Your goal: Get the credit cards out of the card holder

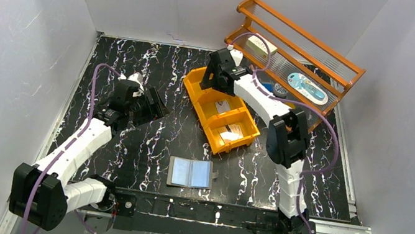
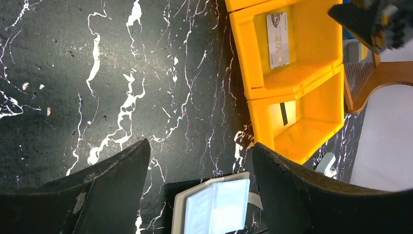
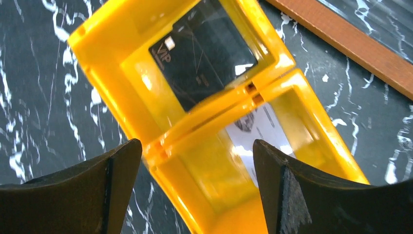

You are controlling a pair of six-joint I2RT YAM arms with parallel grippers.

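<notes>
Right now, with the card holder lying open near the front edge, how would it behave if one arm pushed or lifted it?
The card holder looks thin and flat, so it probably slides lightly across the table rather than tipping. Its two leaves lie spread open, so lifted by one leaf it would likely flop at the fold.

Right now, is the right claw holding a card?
No, the right gripper is open and empty above the orange bin; a black card lies inside one compartment.
</notes>
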